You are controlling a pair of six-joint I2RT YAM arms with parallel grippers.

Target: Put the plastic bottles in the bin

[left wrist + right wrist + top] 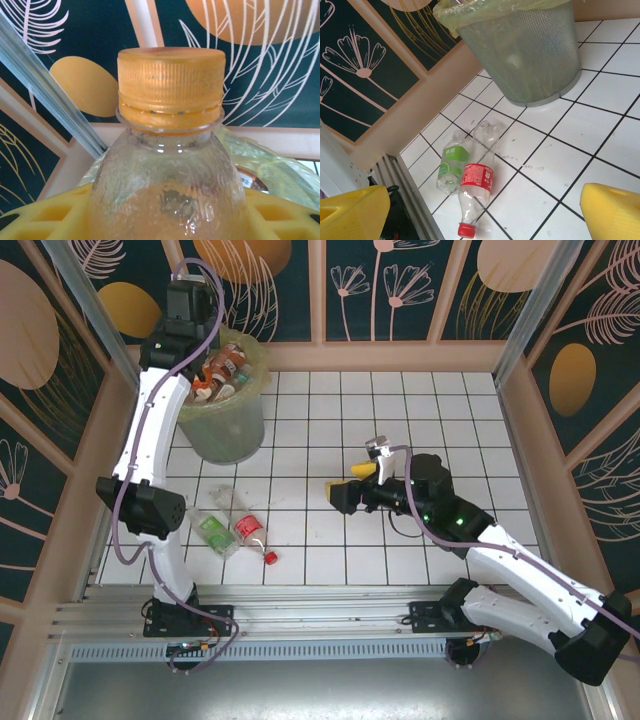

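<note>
Since the clear plastic orange-capped bottle (168, 150) should fall inside the rim, it is best let go only when squarely over the tall grey-green bag-lined bin (222, 430). Nearest, the right gripper (482, 212) gapes empty to the right of two crushed labelled bottles (476, 177) on the tiles (400, 420); farther, the left gripper (167, 222) clamps that bottle above the bin's rim.

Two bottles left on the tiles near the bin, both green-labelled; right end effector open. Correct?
Not quite. The right wrist view shows one green-labelled bottle and one red-labelled bottle with a red cap. The rest holds: both lie on the tiles near the bin, right end effector open.
</note>
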